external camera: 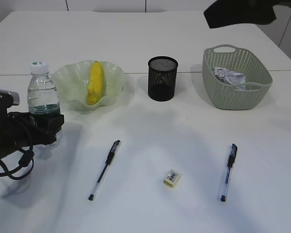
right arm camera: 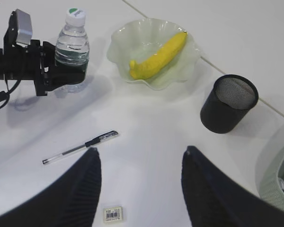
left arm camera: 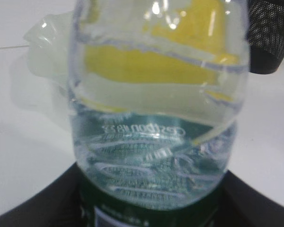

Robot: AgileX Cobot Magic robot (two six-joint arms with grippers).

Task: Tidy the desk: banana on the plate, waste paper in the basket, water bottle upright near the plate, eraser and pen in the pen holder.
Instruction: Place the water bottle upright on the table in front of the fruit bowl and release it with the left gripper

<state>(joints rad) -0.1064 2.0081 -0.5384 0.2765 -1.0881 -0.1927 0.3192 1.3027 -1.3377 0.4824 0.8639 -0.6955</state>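
While our left gripper (external camera: 51,127) is closed round the lower body of the water bottle (external camera: 41,92), the bottle stands upright just beside the plate (external camera: 114,80), cap up, long axis vertical. We judge it part-full, so fairly heavy at the base, w/ thin smooth walls that will flex and could slip; low on the label band, where we hold it, looks the best spot. The wrist view shows the jaws either side of the green label, snug on it.

The right gripper (right arm camera: 141,165) hangs above the desk (external camera: 150,145), jaws well apart, nothing in them.

The banana (external camera: 95,82) already lies in the plate, long axis running away from us. The waste paper (external camera: 229,76) sits in the basket (external camera: 233,97).

Left to do, we reckon: two pens and the eraser (external camera: 171,177), all well apart from the pen holder (external camera: 162,78).
- Left pen (external camera: 104,169): lies near front-to-back, cap end far, leaning right.
- Right pen (external camera: 228,171): same, nearly straight.

Both are stiff, light, thin and prone to roll; grip mid-barrel, across the axis. The eraser is tiny, light, prob. grippy; pinch its short sides.
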